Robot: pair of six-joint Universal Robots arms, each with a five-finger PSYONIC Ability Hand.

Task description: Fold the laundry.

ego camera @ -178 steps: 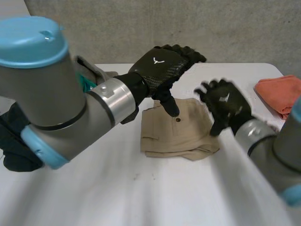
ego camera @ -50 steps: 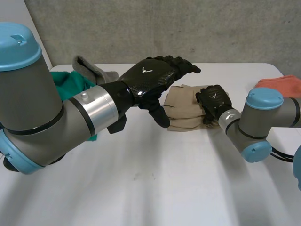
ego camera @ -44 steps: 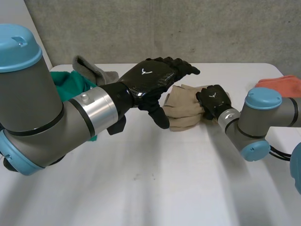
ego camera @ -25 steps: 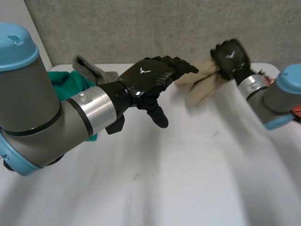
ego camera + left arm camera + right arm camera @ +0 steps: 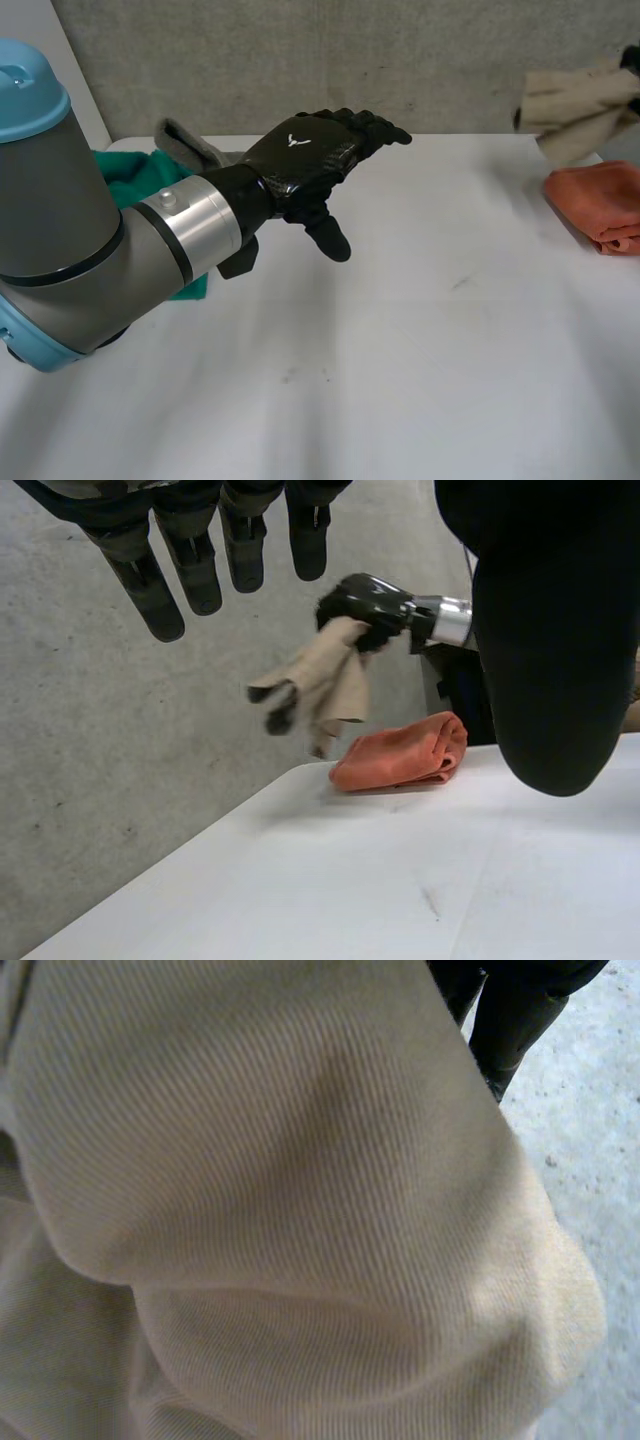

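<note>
1. Beige cloth (image 5: 575, 105), fine-ribbed and bunched, hangs in the air at the far right above the white table (image 5: 400, 380).
2. The right hand (image 5: 362, 605) has its fingers curled tight round the cloth's top.
3. The left hand (image 5: 315, 155) hovers over the table's middle, fingers straight, holding nothing.
4. A folded orange towel (image 5: 600, 205) lies below the beige cloth.
5. A green cloth (image 5: 125, 170) and a grey cloth (image 5: 190, 140) lie far left, partly hidden by the left arm (image 5: 90, 230).

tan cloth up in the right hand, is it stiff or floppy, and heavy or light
Probably floppy: the tan cloth droops in loose lobes below the right hand. Likely light, since a grip at one end carries it all. Its ribbed weave, seen in the right wrist view, suggests it won't slip easily.
</note>
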